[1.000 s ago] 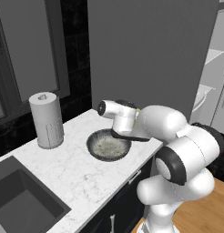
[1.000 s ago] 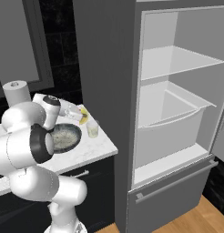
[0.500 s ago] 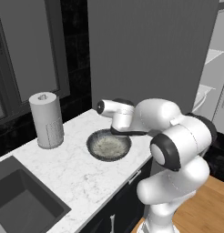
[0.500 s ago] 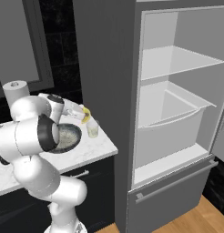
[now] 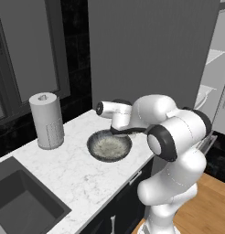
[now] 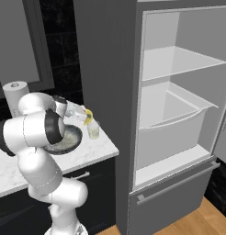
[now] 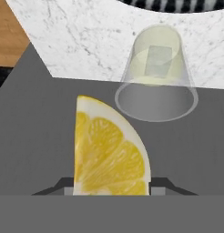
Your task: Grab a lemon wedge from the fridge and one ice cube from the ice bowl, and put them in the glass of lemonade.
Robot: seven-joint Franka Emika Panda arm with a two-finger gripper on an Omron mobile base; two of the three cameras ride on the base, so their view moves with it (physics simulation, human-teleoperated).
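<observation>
My gripper (image 6: 84, 117) is shut on the lemon wedge (image 6: 88, 116), a bright yellow piece held just above and left of the glass of lemonade (image 6: 93, 130). In the hand view the lemon wedge (image 7: 109, 150) stands between the jaws of the gripper (image 7: 111, 189), and the glass of lemonade (image 7: 157, 75) lies ahead on the marble with a pale square piece inside it. The ice bowl (image 5: 109, 146) sits under the arm; the ice bowl (image 6: 69, 140) is left of the glass. The fridge (image 6: 105, 69) stands open, white inside.
A paper-towel roll (image 5: 46, 121) stands at the back left of the marble counter (image 5: 68, 173). A dark sink (image 5: 18, 205) lies at the lower left. The counter's right end (image 6: 110, 149) meets the fridge side. The open fridge door (image 5: 215, 82) is at the right.
The arm has swung its elbow round and carried the lemon wedge from over the bowl rightward, closer to the glass. The jaws have kept their grip.
</observation>
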